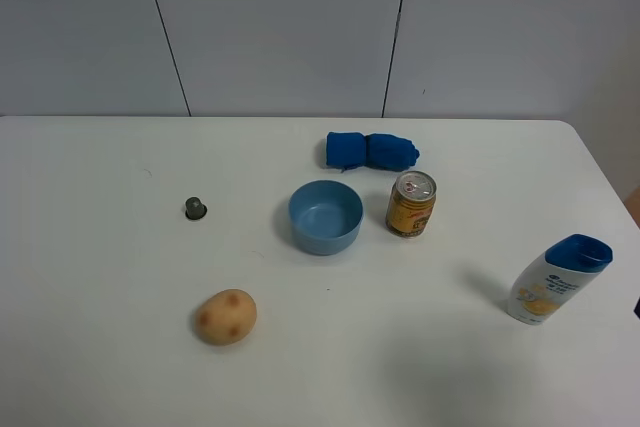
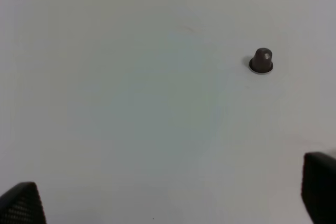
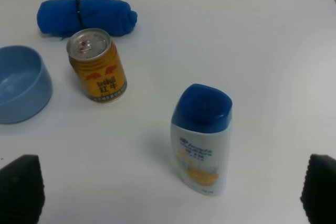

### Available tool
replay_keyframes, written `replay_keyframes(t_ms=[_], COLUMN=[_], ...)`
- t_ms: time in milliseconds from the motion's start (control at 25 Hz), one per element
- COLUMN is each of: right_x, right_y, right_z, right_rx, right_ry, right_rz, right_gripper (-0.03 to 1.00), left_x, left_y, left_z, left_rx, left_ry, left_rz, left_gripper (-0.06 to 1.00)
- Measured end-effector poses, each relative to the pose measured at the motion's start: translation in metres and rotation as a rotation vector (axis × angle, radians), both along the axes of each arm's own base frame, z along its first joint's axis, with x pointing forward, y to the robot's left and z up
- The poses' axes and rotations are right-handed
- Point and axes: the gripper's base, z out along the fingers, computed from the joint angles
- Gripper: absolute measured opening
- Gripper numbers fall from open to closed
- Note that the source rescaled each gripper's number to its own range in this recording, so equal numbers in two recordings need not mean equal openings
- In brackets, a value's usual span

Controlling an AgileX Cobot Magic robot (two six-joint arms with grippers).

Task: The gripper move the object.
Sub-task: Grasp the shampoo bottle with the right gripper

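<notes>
Shampoo bottle (image 1: pixel 557 280) is your target. It stands upright on the table (image 1: pixel 100 367), well apart from the yellow can (image 1: pixel 411 203), on the side of the can away from the blue bowl (image 1: pixel 325 217) and nearer the front edge than the can. Nothing touches it.

Your right gripper (image 3: pixel 170 192) hangs above and short of it with both fingers (image 3: pixel 21 190) spread wide, and the bottle shows between them in the right wrist view. The left gripper (image 2: pixel 170 200) is likewise spread wide and holds nothing. It is far off on the bowl's side of the can, near a small dark cap (image 2: pixel 261 61), and this step probably has no need of it.

Come down with the jaws straddling the white body below the blue cap. The cap itself looks rounded and likely to slip. The bottle looks tall on a small foot, so a glancing finger could tip it. Centre it between the fingers before you close, and close gently, since the plastic probably gives. When you carry it, lift clear first and keep off the can and the blue rolled cloth (image 1: pixel 370 151) behind the can.
</notes>
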Motion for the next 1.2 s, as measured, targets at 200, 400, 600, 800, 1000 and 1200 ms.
replay_keyframes(t_ms=[200, 400, 600, 800, 1000, 1200], right_x=[0.000, 0.000, 0.000, 0.000, 0.002, 0.037], right_y=[0.000, 0.001, 0.001, 0.001, 0.004, 0.006], right_z=[0.000, 0.000, 0.000, 0.000, 0.001, 0.001], right_rx=[0.004, 0.007, 0.014, 0.017, 0.026, -0.007], right_ry=[0.000, 0.000, -0.001, -0.001, 0.007, 0.217], right_rz=[0.003, 0.004, 0.009, 0.008, 0.036, 0.134], right_gripper=[1.00, 1.00, 1.00, 1.00, 1.00, 1.00], left_x=[0.000, 0.000, 0.000, 0.000, 0.000, 0.000], left_y=[0.000, 0.000, 0.000, 0.000, 0.000, 0.000], left_z=[0.000, 0.000, 0.000, 0.000, 0.000, 0.000], left_rx=[0.000, 0.000, 0.000, 0.000, 0.000, 0.000], left_ry=[0.000, 0.000, 0.000, 0.000, 0.000, 0.000], left_rz=[0.000, 0.000, 0.000, 0.000, 0.000, 0.000], left_gripper=[1.00, 1.00, 1.00, 1.00, 1.00, 1.00])
